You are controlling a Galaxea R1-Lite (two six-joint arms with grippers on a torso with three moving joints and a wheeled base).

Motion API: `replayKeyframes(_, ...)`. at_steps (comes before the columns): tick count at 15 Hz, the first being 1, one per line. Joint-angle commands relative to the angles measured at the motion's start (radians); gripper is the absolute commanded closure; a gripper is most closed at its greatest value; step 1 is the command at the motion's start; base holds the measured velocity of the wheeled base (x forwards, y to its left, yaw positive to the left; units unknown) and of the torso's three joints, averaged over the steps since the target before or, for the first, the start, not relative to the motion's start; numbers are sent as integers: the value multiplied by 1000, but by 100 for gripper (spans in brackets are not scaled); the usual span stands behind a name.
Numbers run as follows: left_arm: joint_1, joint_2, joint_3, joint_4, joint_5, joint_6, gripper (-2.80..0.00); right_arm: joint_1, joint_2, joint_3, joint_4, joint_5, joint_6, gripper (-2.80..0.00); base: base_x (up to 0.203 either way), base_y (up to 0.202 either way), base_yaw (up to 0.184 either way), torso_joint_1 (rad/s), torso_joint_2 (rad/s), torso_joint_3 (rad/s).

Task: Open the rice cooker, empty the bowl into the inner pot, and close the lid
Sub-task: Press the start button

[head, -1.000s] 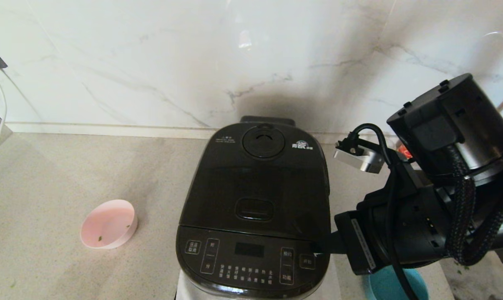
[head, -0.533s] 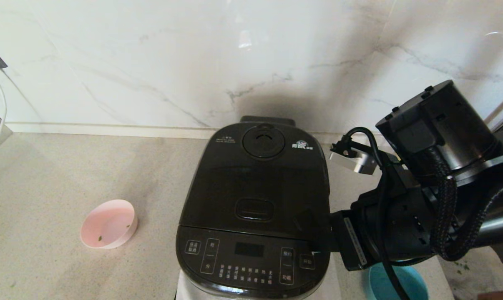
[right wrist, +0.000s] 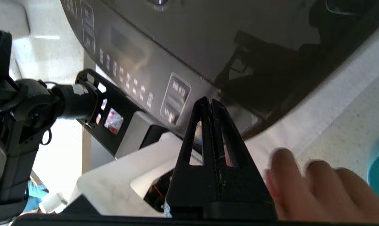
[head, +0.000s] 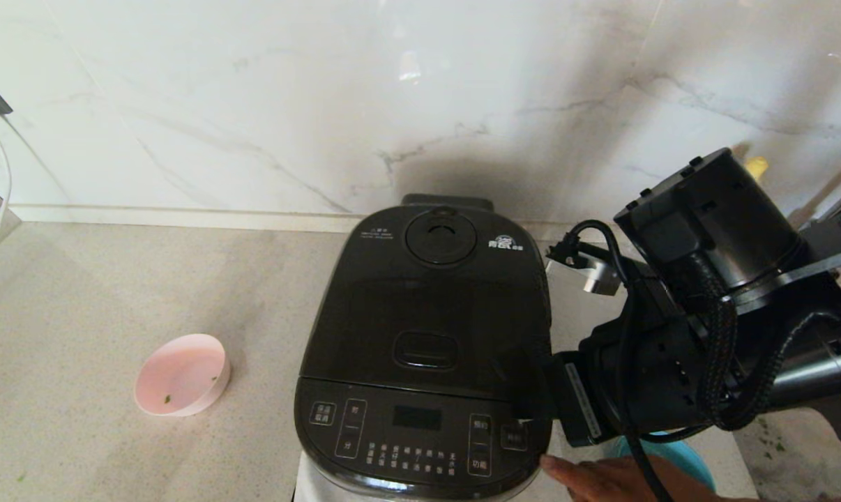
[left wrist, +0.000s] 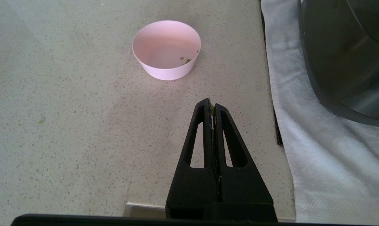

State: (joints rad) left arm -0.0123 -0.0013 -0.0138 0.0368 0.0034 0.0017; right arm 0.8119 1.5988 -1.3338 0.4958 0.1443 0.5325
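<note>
One rice cooker (head: 424,348), lid (head: 427,307) down; both grippers, left (left wrist: 212,108) and right (right wrist: 211,102), jaws clenched, empty. Risk: person's hand (head: 602,481) beside right arm, collision likely.

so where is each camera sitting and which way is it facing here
Head: high up, looking down at the closed rice cooker; right arm shows at its right side.
Left wrist: behind the shut left gripper, facing the pink bowl on the counter.
Right wrist: behind the shut right gripper, facing the cooker's control panel; a person's hand shows.
Head and left wrist share the pink bowl.
</note>
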Motion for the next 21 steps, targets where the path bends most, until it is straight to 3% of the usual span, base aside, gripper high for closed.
replayKeyframes(1, 0, 1, 0, 0, 1, 0, 0, 0, 12, 18, -28, 2, 3, 0, 0, 0, 0, 0, 0, 0)
replayKeyframes(21, 0, 1, 0, 0, 1, 0, 0, 9, 36, 48, -48, 6, 6, 0, 0, 0, 0, 0, 0, 0)
